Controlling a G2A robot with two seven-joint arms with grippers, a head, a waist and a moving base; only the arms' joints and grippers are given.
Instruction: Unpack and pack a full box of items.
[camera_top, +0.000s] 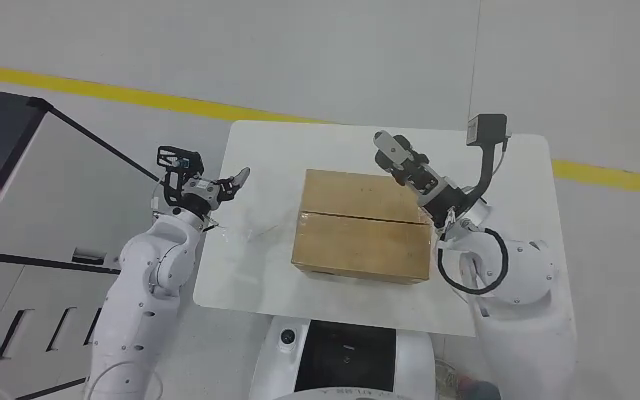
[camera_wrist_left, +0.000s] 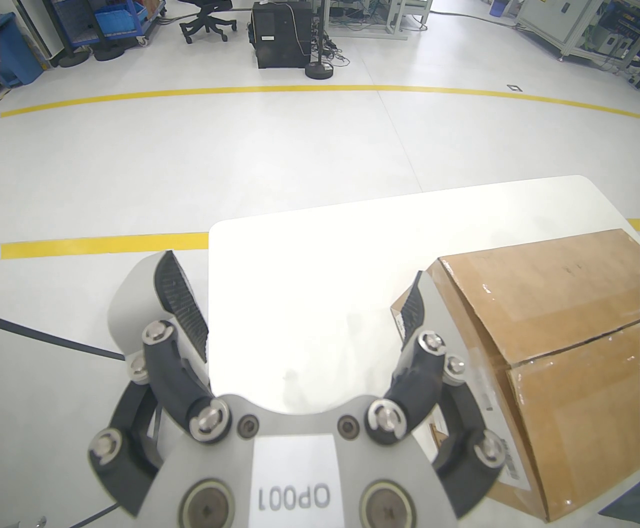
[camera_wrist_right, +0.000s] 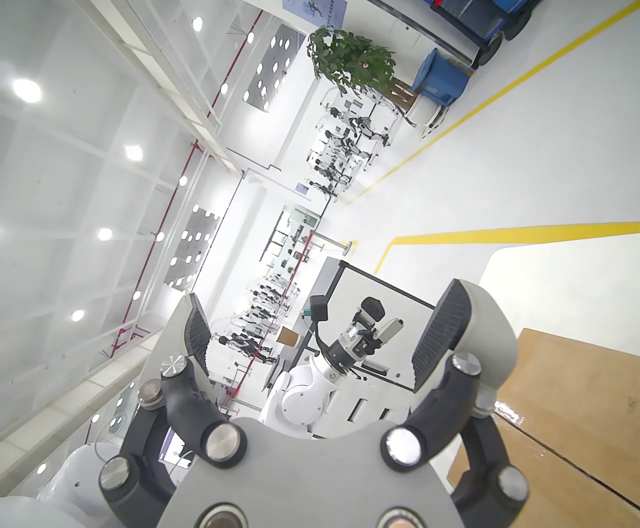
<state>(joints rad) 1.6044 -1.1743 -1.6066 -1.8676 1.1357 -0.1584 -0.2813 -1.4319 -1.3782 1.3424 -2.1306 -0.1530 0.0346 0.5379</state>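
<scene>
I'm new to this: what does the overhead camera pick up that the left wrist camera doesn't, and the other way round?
Overhead: the right gripper, open, near the cardboard box's far edge, and the box's whole top. Left wrist: an office chair and a black cabinet on the floor beyond the table, plus a label on the box's side. Both: the closed box, the table, the open left gripper and a yellow floor line.

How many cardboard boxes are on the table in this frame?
1. The cardboard box sits closed at the middle of the table; its contents are hidden.
</scene>
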